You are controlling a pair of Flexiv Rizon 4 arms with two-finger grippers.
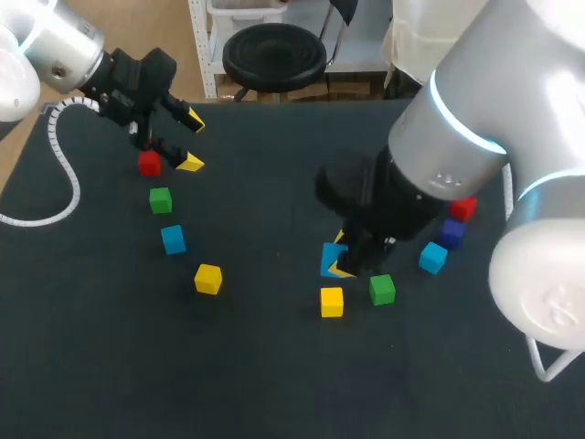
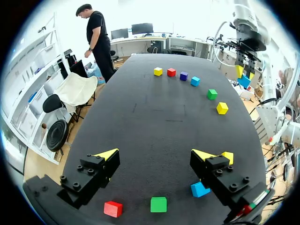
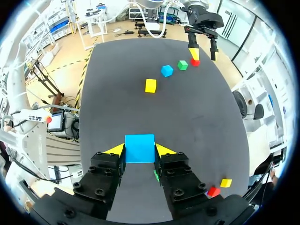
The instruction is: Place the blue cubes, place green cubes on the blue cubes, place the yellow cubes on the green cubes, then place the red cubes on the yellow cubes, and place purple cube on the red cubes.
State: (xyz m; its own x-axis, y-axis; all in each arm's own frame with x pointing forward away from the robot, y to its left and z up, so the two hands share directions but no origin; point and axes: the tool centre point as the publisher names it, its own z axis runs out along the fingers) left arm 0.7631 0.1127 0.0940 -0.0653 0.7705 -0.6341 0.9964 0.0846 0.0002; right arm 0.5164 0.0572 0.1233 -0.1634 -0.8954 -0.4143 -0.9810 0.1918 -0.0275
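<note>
The right fingers (image 3: 116, 150) are closed on a blue cube (image 3: 139, 148), one yellow tip against each of two opposite faces. The cube looks to be held clear of the counter (image 3: 140, 108). Under them, a green cube (image 3: 155, 175) shows through the gap. In the head view a yellow cube (image 1: 332, 301) lies just beside that green one. Off to one side of these fingers sit a second blue cube (image 1: 432, 257), a purple cube (image 1: 451, 232) and a red cube (image 1: 463, 208), close together.

Well ahead, across the counter, the left fingers (image 2: 108, 153) are spread wide and hold nothing. Below them lie the far red cube (image 2: 113, 208) near one finger, the far green cube (image 2: 158, 204) under the gap, and the far blue cube (image 2: 200, 189) and far yellow cube (image 2: 228, 157) by the other finger.

The main risk, as I judge it, is where the held cube gets set down. Lowered straight down, it could land on or shove the green cube, or a finger could clip the yellow one. Released too high, it may bounce and come to rest askew, making a poor base. Placed too close to its neighbours, it leaves little room for fingers to stack on it later. If the left fingers closed now, they would close on air, well above the cubes.
</note>
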